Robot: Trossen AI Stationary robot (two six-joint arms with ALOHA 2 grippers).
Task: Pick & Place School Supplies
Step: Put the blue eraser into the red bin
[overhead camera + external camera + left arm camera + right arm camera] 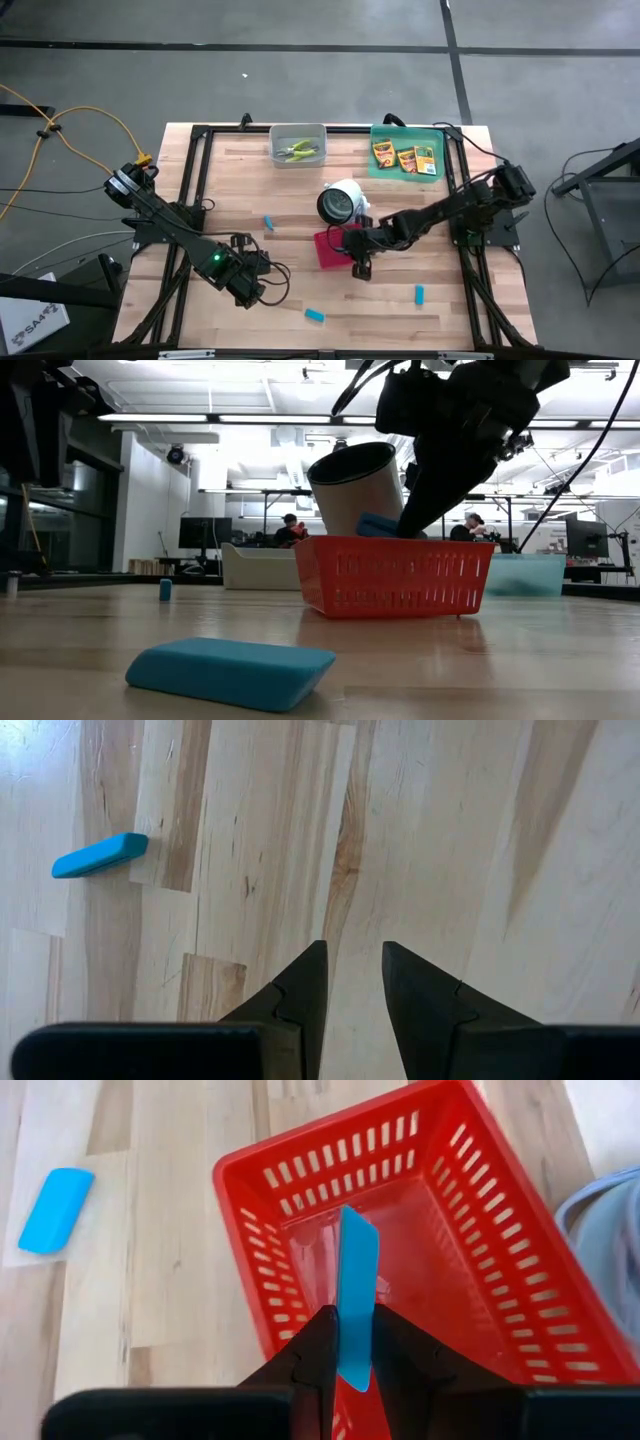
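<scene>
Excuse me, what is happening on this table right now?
The right gripper is shut on a light-blue block and holds it edge-up over the red basket. The left gripper hangs open above bare wood, with another blue block lying nearby. More blue blocks lie loose on the table. The crayon boxes sit in the green tray, and the plier-like tools in the grey bin.

Right gripper (352, 1342) fingers pinched nearly together mid-table; left gripper (354, 982) fingers slightly parted, near the front edge
</scene>
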